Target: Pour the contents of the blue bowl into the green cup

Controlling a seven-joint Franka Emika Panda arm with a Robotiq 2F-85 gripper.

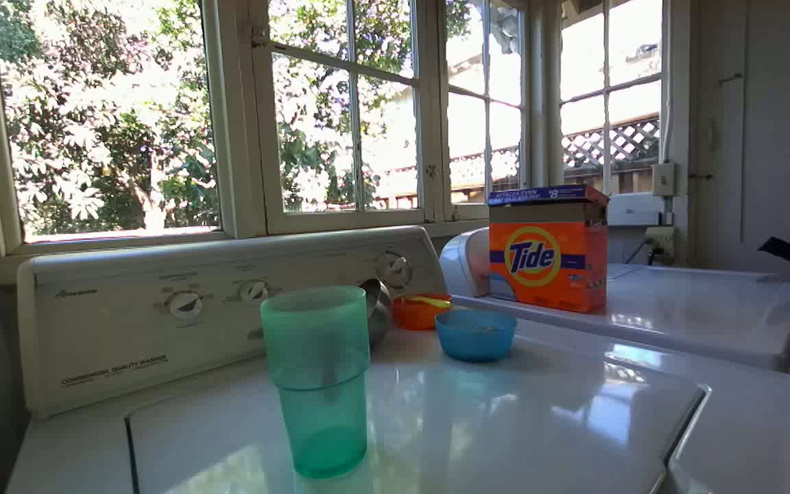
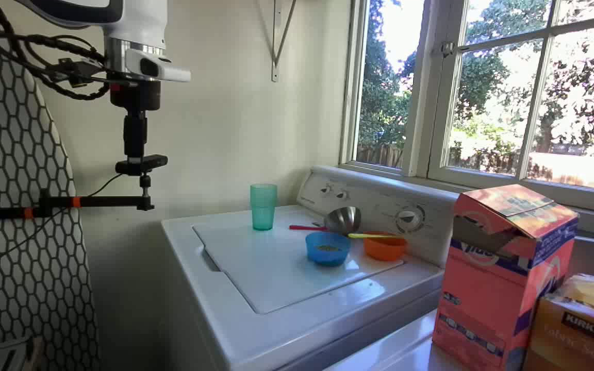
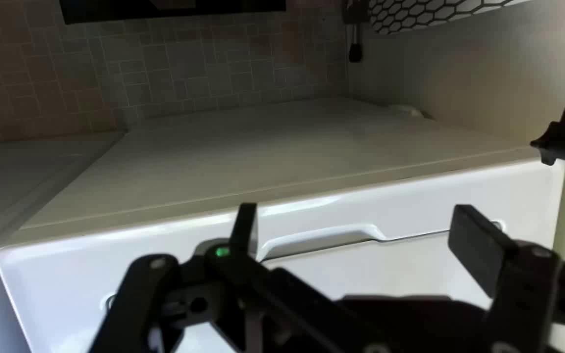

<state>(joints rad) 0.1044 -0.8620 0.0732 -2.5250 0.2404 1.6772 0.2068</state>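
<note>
One green cup (image 1: 318,387), one blue bowl (image 1: 475,340), one orange bowl (image 2: 385,250), one gripper (image 3: 354,225).

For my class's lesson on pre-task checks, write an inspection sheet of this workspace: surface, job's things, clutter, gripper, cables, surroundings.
Surface: glossy white washer lid.
Job's things: green cup upright; blue bowl upright, holding tan bits; they stand apart.
Clutter: orange bowl with a yellow utensil; tilted metal bowl; red handle near it; Tide box on the neighbouring machine.
Gripper: open, nothing seen in it.
Cables: black ones looped beside the arm.
Surroundings: bright windows; Kirkland box beside the Tide box.
</note>
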